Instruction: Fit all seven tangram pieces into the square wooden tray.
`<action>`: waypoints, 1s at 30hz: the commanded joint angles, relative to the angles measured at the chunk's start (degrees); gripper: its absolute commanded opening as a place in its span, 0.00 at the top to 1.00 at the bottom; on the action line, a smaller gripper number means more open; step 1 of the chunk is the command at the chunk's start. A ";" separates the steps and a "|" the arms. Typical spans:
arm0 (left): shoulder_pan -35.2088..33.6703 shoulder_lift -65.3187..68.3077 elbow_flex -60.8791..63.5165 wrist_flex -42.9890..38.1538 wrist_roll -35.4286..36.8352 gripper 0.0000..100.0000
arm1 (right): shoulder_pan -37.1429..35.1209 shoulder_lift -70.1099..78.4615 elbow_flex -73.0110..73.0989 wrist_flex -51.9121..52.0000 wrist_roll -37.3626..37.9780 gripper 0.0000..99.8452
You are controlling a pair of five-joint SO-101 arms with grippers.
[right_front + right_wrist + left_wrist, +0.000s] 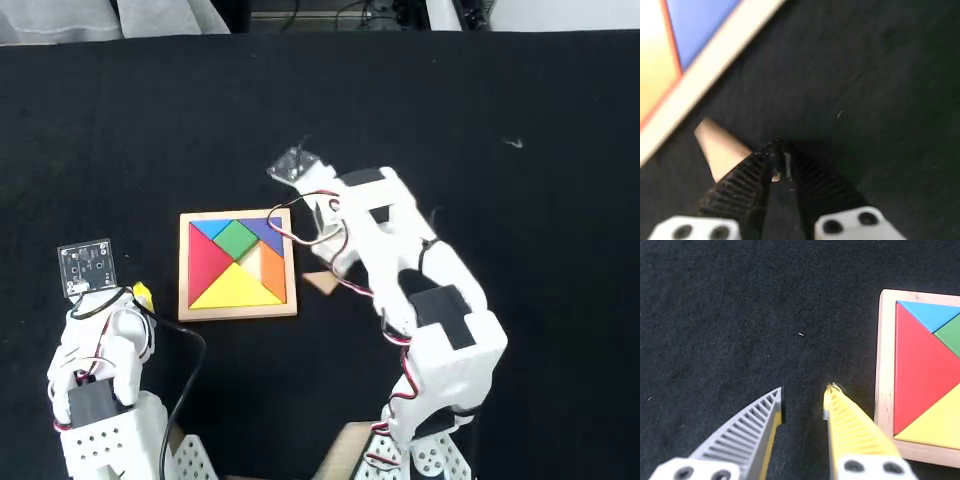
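Tangram tray (238, 312) is lying mid-table. Nearest me, my left gripper (805, 390) is hovering, fingers spread, over black cloth (500, 100) beside it. Farther on, my right gripper (780, 151) is closed beside a tan piece (720, 147) just outside the tray's edge, while coloured pieces (208, 262) are sitting in the tray.

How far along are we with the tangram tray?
Done: six coloured pieces sit in the wooden tray. In hand: the right gripper is shut beside the tan piece, lying on the cloth beside the tray. Left: that piece has to go into the pale gap next to the orange piece. The left gripper is open beside the tray.
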 commanded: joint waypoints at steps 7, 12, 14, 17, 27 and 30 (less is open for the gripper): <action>-0.22 -0.44 1.10 0.26 0.26 0.85 | 0.97 -11.91 12.09 5.98 9.85 0.99; -0.22 -0.44 1.10 0.26 0.26 0.85 | 0.09 -28.79 17.63 6.07 1.49 0.99; -0.22 -0.44 1.10 0.26 0.26 0.85 | -1.93 -35.03 20.00 6.07 -4.22 0.98; -0.22 -0.44 1.10 0.26 0.26 0.85 | -8.26 -40.04 23.96 5.98 -12.84 0.87; -0.22 -0.44 1.10 0.26 0.35 0.85 | -13.01 -28.00 22.37 0.62 -24.79 0.76; -0.22 -0.44 1.10 0.26 0.35 0.85 | -13.01 -21.41 19.03 -0.97 -27.52 0.76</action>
